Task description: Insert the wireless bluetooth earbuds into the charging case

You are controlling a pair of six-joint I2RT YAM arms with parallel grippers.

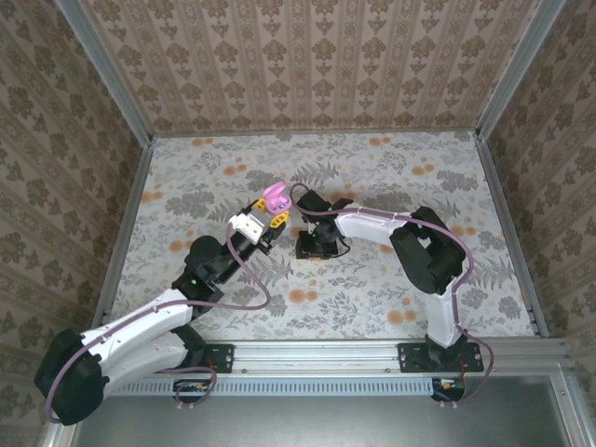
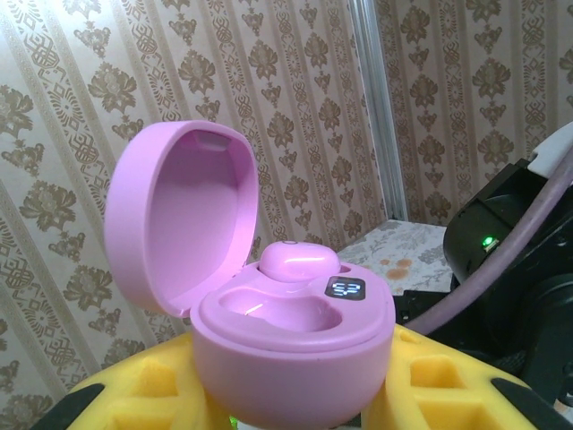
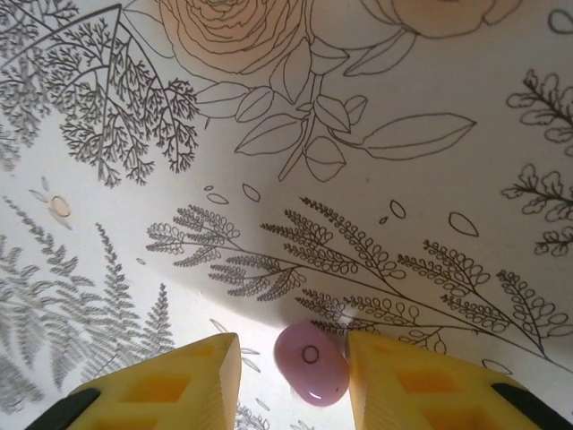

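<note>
Pink case (image 2: 295,363) clamped in left jaws; right jaws loosely bracket pink earbud (image 3: 312,365).

Floral-print table (image 1: 372,177); pink earbud (image 3: 312,365) lying on it.

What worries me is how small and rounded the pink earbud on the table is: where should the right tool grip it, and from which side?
Come straight down and pinch the pink earbud across its narrower width, on its rounded flanks. It lies flat on the table, round face up, probably too low for a sideways approach. The right tool straddles it, one finger each side.
</note>
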